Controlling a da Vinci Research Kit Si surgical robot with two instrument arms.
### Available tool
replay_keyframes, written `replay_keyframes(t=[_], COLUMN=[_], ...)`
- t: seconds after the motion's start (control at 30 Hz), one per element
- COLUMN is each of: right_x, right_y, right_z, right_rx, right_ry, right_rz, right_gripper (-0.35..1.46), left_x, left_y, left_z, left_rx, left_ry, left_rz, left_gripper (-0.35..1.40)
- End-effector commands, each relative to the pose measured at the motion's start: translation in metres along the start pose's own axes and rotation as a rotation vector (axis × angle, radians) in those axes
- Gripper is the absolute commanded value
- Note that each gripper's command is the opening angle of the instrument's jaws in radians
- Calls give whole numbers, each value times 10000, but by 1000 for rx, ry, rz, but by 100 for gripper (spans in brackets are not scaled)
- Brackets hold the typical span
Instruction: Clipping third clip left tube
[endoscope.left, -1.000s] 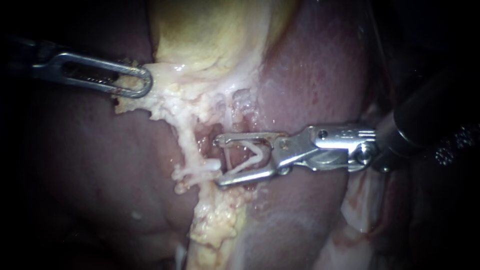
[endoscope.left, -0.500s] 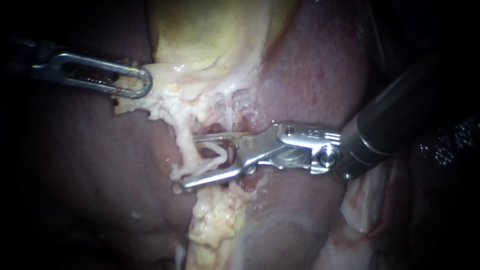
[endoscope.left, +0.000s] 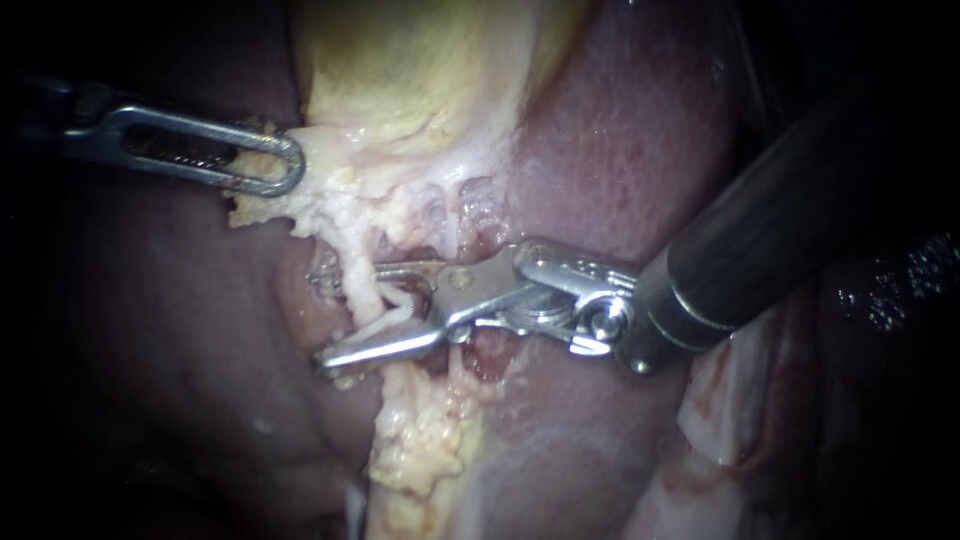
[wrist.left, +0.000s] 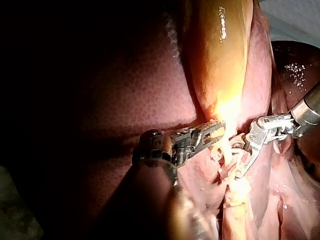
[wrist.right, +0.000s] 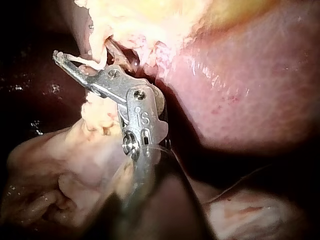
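2 slender metal instruments met over the dark red liver (endoscope.left: 620, 150), below the yellow-green gallbladder (endoscope.left: 420, 70). The left instrument (endoscope.left: 280, 165), a steel tip with long windowed jaws, came in from the left of the endoscope view and was clamped on the pale fatty tissue (endoscope.left: 330, 190) at the gallbladder's lower edge; the left wrist view showed the same grip (wrist.left: 212, 132) on brightly lit tissue. The right instrument (endoscope.left: 322, 320), a dark shaft ending in 2 thin silver jaws, reached in from the upper right, its jaws parted with a clear gap. The thin, whitish, cord-like left tube (endoscope.left: 362, 290) ran down through that gap, crossing in front of the upper jaw and behind the lower one. A short white strip (endoscope.left: 398, 308) lay between the jaws just beside the tube; whether it was a clip or a shred of tissue could not be told. Below the jaws the tube merged into a lumpy yellowish column of fat (endoscope.left: 425, 440). In the right wrist view the parted jaws (wrist.right: 82, 50) straddled the same pale strand.
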Motion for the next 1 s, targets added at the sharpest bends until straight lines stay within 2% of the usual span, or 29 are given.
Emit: replay_keyframes(t=[0.03,0.2,0.4,0.53,0.8,1.0], right_x=[3,13,31,44,59,62], right_y=[-2,-15,-27,-30,-36,-36], right_z=[0,2,4,2,-2,-5], right_rx=[4,35,38,36,29,28], right_ry=[2,2,7,10,15,19], right_rz=[6,39,59,66,98,165], right_gripper=[49,48,48,47,46,41], left_x=[0,0,-1,-1,-3,-4], left_y=[0,0,-1,-2,-4,-5], left_z=[0,0,0,1,2,3], left_rx=[1,3,5,5,6,7], left_ry=[0,-2,-4,-4,-8,-8], left_rz=[0,1,-5,-4,-9,-14], left_gripper=[-35,-35,-35,-35,-35,-35])
